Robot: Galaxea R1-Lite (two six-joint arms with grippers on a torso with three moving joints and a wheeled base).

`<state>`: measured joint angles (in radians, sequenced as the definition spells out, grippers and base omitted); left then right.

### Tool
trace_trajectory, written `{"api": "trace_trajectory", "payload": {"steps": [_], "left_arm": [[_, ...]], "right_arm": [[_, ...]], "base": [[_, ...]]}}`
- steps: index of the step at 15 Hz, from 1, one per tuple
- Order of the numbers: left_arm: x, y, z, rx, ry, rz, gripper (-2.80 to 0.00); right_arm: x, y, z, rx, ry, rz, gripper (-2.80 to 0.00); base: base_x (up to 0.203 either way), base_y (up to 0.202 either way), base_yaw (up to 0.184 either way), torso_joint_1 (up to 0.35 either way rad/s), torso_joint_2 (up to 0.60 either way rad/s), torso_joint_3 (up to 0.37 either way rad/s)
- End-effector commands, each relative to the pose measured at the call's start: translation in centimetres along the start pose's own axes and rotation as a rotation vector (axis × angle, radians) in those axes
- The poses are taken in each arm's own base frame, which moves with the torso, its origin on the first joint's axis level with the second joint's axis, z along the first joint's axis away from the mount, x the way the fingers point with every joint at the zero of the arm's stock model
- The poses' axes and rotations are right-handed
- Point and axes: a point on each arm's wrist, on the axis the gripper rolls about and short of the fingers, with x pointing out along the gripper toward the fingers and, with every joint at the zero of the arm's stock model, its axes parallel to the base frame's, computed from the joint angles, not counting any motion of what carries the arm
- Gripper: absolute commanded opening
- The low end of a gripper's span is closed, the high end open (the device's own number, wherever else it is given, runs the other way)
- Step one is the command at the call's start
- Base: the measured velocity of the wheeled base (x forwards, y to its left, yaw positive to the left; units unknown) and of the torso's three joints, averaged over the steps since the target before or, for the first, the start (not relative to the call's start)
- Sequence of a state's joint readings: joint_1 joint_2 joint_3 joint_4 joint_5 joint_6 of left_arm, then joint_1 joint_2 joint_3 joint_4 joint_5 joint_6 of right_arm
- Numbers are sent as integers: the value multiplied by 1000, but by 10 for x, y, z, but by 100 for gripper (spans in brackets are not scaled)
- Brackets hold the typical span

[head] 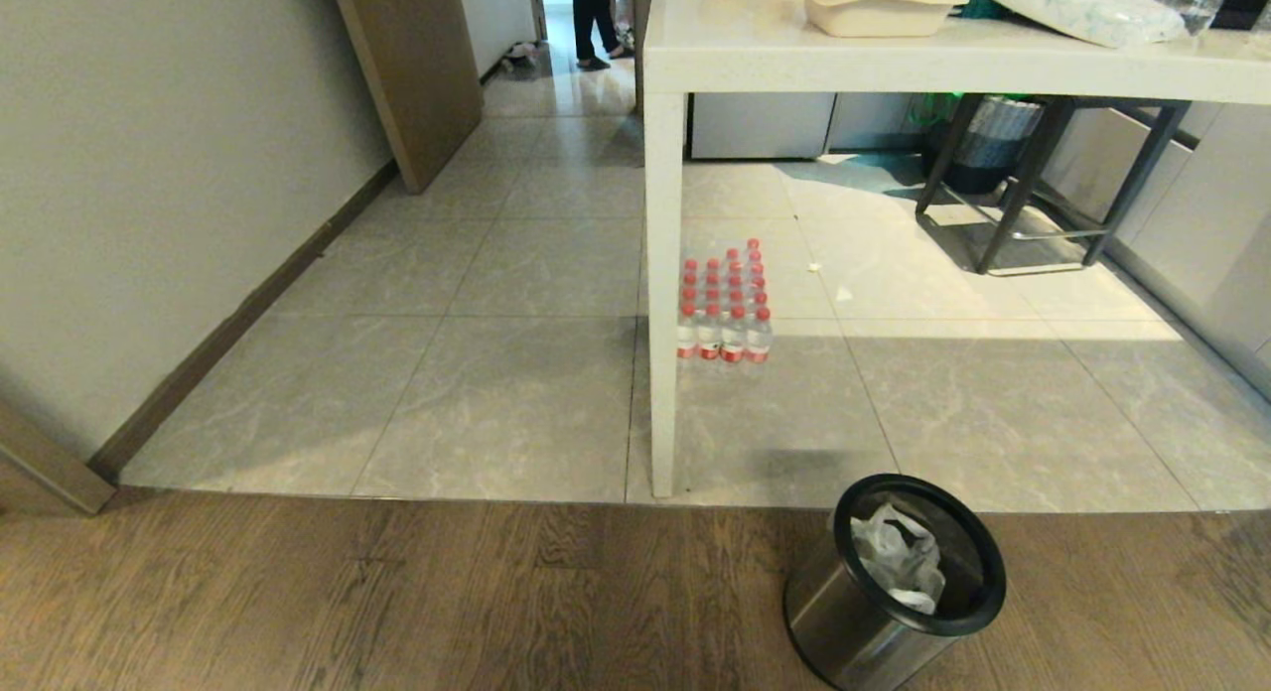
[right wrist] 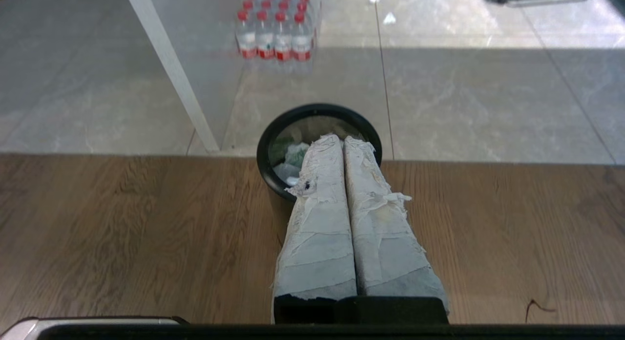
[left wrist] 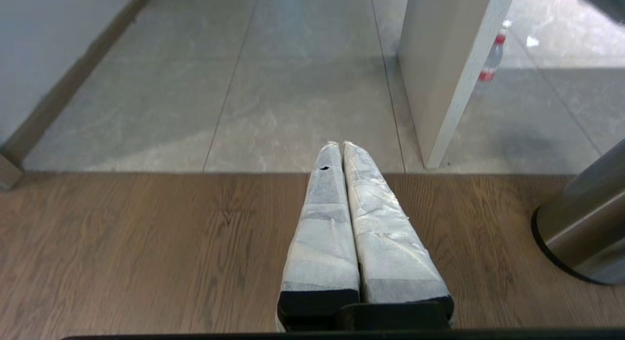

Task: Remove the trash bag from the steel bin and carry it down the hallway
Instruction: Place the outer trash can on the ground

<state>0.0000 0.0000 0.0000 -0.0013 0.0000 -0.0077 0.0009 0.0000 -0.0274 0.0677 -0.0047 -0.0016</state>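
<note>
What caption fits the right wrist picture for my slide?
Shut right gripper hovering above the steel bin, trash bag inside.

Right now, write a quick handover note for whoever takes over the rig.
Left gripper: shut, empty, above the wood floor.
Right gripper: shut, empty, hanging above the bin.
The bin stands on the wood floor by the table leg; the bag sits inside it.
Done: nothing.
Left: lift the bag out and carry it down the hallway.

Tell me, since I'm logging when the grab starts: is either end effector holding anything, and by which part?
Nothing is held. Both the left end effector and the right end effector are shut and empty; the trash bag lies untouched inside the steel bin.
</note>
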Motion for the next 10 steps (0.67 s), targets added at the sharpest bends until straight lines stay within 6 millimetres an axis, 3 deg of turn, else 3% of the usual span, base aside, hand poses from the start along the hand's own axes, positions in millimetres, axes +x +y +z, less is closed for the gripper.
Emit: {"api": "trace_trajectory", "payload": {"steps": [1, 10], "left_arm": [[0, 0, 0, 0, 0, 0, -280], [0, 0, 0, 1, 1, 0, -280]], "right_arm": [[0, 0, 0, -1, -1, 0, -280], [0, 0, 0, -7, 0, 4, -280]], "base": [[0, 0, 0, 0, 11, -195], [0, 0, 0, 2, 3, -175]]}}
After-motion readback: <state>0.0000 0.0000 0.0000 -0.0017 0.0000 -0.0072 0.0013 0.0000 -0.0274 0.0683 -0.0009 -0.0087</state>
